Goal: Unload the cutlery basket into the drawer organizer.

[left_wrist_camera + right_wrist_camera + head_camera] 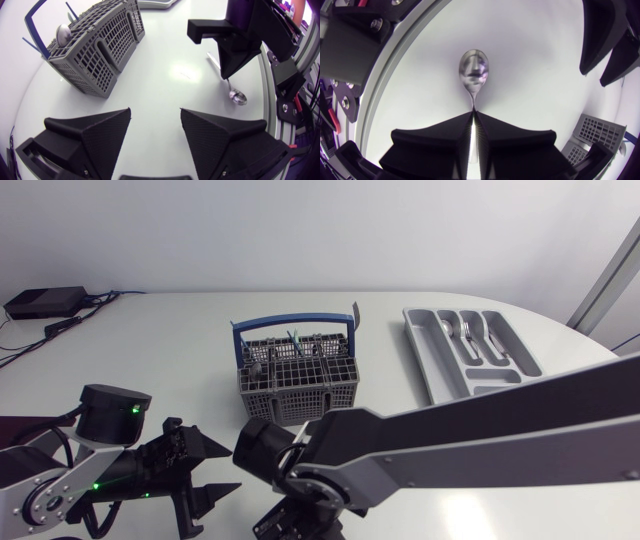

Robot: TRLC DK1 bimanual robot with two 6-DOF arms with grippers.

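The left gripper [155, 112] is sitting with its fingers wide apart, holding nothing. Just ahead of it, the right gripper [474, 116] is pinching a spoon [474, 70] by its handle. The cutlery basket [298, 375] is standing beyond both grippers, and the drawer organizer [470, 350] is lying farther off to their right.

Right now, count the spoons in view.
3 spoons: one shut in the right gripper, one standing in the basket, one in the organizer; more may be hidden there.
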